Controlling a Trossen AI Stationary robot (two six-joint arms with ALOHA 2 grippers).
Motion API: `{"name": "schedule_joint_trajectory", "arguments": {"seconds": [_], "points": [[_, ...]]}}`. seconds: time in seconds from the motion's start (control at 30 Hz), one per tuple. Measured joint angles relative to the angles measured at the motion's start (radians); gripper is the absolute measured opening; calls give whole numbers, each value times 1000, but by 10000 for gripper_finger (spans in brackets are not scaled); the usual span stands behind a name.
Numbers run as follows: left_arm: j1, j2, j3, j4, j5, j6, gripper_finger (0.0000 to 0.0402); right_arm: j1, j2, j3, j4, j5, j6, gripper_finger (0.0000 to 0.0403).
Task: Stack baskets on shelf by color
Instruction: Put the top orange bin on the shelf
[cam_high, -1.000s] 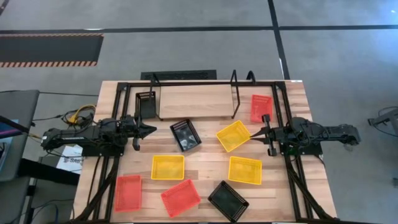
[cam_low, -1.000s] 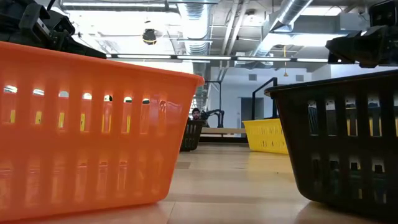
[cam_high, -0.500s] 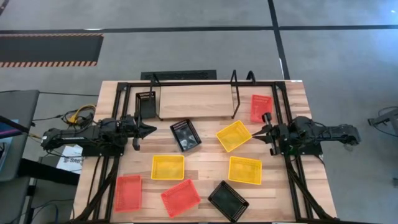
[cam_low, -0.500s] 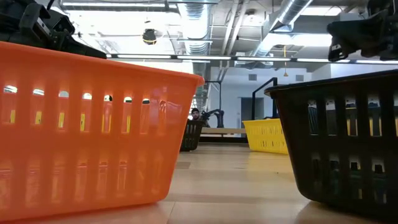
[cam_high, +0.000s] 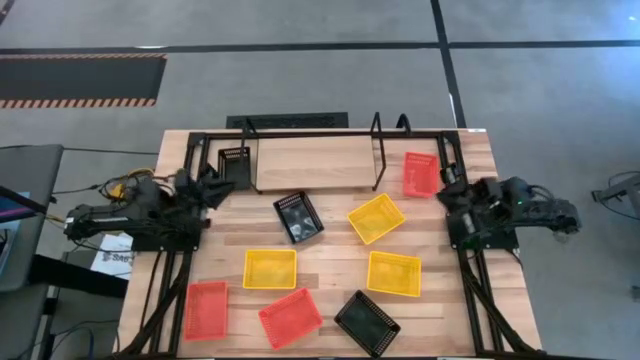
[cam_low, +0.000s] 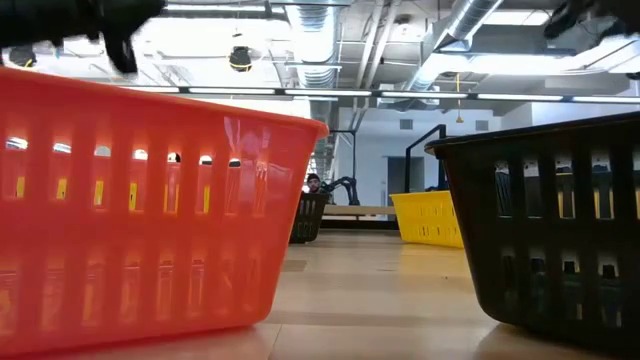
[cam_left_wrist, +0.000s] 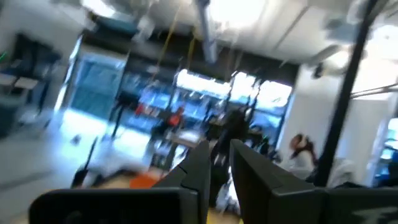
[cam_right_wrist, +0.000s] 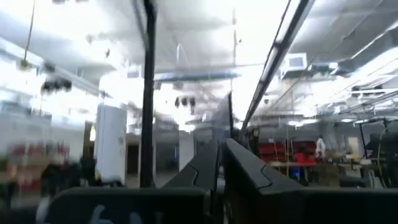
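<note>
Several baskets lie on their bottoms on the plank table: red ones (cam_high: 420, 173) (cam_high: 205, 308) (cam_high: 290, 317), yellow ones (cam_high: 376, 218) (cam_high: 270, 268) (cam_high: 394, 273), black ones (cam_high: 298, 217) (cam_high: 366, 322). Another black basket (cam_high: 236, 162) stands at the left end of the shelf (cam_high: 315, 160), whose board is bare. My left gripper (cam_high: 213, 178) (cam_left_wrist: 219, 163) is raised at the table's left, tipped upward, with a narrow gap between its fingers and nothing in it. My right gripper (cam_high: 447, 180) (cam_right_wrist: 221, 152) is raised at the right edge near the far red basket, slightly open and empty.
A black frame (cam_high: 330, 132) runs around the table's far part and sides. In the low view a red basket (cam_low: 130, 210) and a black basket (cam_low: 550, 230) fill the foreground. Bare planks (cam_high: 330, 255) lie between the baskets at mid-table.
Both grippers have risen and tipped upward. The left has drawn back toward the table's left edge and the right toward the right edge, both away from the middle baskets. No basket has moved.
</note>
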Motion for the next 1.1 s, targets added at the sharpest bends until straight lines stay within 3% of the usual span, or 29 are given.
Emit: {"name": "schedule_joint_trajectory", "arguments": {"seconds": [0.1, 0.2, 0.5, 0.77, 0.9, 1.1], "points": [[0, 75, 150, -62, -3, 40, 72, 0, 111, 142, -59, 21, -1, 51], [0, 179, 315, -258, -42, 76, 91, 0, 269, 329, -216, 111, -3, 51], [0, 431, 728, -578, -73, 164, 117, -2, 738, 1061, -1054, 494, 73, 51], [0, 518, 917, -770, -73, 200, 119, -7, 1118, 1661, -1723, 716, 231, 85], [0, 520, 930, -798, -54, 199, 119, -65, 1278, 1880, -2049, 733, 377, 128], [0, 518, 931, -829, -50, 196, 119, -230, 1356, 1921, -2062, 629, 441, 192]]}}
